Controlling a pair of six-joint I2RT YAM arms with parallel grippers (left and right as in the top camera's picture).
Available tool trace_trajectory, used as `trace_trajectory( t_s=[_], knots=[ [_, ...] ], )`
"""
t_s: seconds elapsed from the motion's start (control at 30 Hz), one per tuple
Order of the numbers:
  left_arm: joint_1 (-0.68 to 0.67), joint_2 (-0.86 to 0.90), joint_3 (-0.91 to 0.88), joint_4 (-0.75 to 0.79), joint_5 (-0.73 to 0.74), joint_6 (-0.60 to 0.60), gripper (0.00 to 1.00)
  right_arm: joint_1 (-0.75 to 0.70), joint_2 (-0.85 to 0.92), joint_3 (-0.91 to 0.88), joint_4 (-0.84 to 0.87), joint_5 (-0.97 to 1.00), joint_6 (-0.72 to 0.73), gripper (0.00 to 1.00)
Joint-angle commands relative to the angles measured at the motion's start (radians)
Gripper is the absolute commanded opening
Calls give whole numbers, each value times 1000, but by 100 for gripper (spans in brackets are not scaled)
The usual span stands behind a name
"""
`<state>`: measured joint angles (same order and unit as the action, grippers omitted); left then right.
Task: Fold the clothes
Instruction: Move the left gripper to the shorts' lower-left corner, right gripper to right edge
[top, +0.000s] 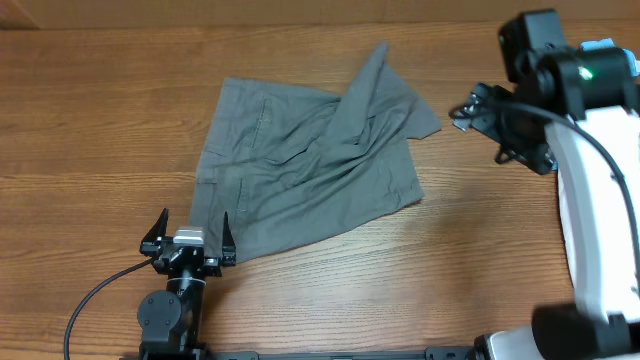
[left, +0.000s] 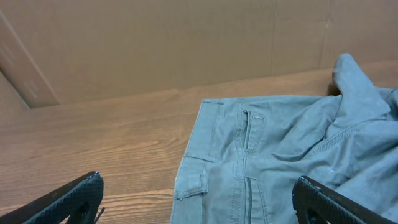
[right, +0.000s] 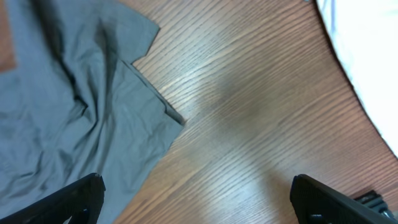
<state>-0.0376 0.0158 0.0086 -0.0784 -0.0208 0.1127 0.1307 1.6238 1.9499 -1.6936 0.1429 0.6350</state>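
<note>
The grey trousers (top: 310, 165) lie crumpled on the wooden table, partly folded, with one leg thrown diagonally toward the far right. In the left wrist view, the trousers (left: 280, 155) show the waistband, a belt loop and stitched pocket seams. My left gripper (top: 188, 235) is open and empty at the near left corner of the trousers, its fingers (left: 199, 193) straddling the waistband edge. My right gripper (top: 500, 125) is open and empty, raised to the right of the trousers. In the right wrist view the right gripper (right: 196, 193) is over bare wood, beside a trouser hem (right: 74, 112).
The wooden table (top: 100, 120) extends around the garment. A brown cardboard wall (left: 155, 43) stands behind the table. The white body of the right arm (top: 600, 200) fills the right side. A black cable (top: 100, 290) runs from the left gripper.
</note>
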Motion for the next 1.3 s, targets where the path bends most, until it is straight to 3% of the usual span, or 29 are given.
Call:
trace_trajectory(
  t_s=[0.0,0.3,0.63,0.87,1.0,1.17,1.27],
  knots=[
    [6,-10,-4,4,-12,21,100,-2,-94,-69,0,-13,13,100],
    [6,-10,-4,4,-12,21,100,-2,-126,-303,67,-58,24,100],
    [5,-10,-4,4,-5,18,100,-2,-126,-662,397,-251,16,100],
    [5,-10,-2,36,316,-63,100,-2,-126,-854,647,-388,24,100],
    [5,-10,36,56,527,-72,100,-2,-126,-886,694,-399,24,100],
    [5,-1,200,16,441,-83,100,-2,-126,-889,706,-399,24,100],
    [5,64,373,-115,322,-83,100,-2,-126,-889,719,-399,24,100]
  ],
)
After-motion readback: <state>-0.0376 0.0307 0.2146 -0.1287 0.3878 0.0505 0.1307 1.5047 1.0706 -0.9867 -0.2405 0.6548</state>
